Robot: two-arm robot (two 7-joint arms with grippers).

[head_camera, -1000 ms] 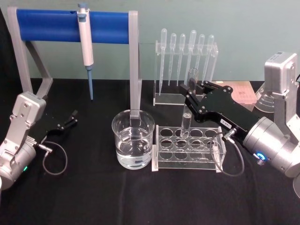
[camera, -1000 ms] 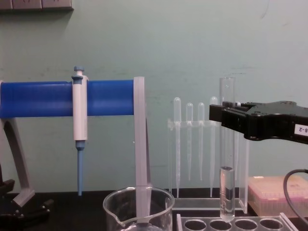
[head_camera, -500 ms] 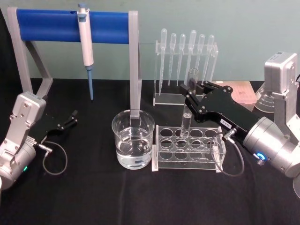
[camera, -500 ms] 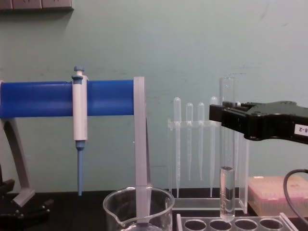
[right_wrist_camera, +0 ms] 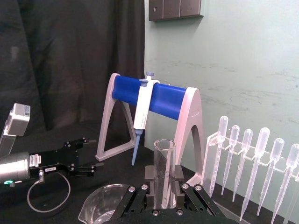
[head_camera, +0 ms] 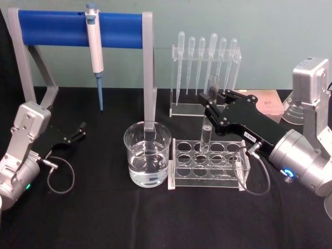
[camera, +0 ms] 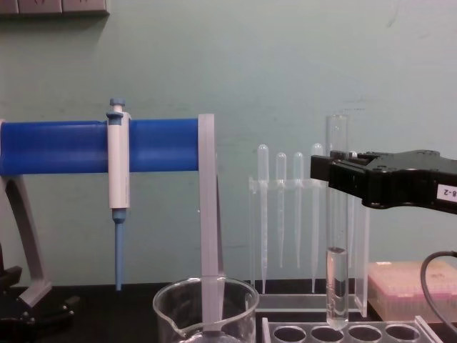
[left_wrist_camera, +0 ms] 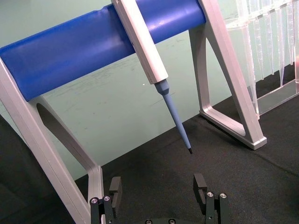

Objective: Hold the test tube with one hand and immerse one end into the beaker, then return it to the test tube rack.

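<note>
Right gripper [head_camera: 210,96] clamped on the test tube [camera: 336,229], upper part; tube upright, round end just above a back-row hole of the test tube rack [head_camera: 181,180], beside the beaker [head_camera: 148,155]. Left gripper [left_wrist_camera: 158,186] parked at left, fingers apart, empty.

We see our right gripper [right_wrist_camera: 163,196] clamped on the upright test tube [right_wrist_camera: 164,161]; the beaker [right_wrist_camera: 105,207] sits near the tube, the pipettor stand [right_wrist_camera: 170,102] beyond it

Beaker [head_camera: 147,155] sits just left of rack [head_camera: 207,179]; stand post [head_camera: 149,78] rises behind it. Near table [head_camera: 155,218] unobstructed.
</note>
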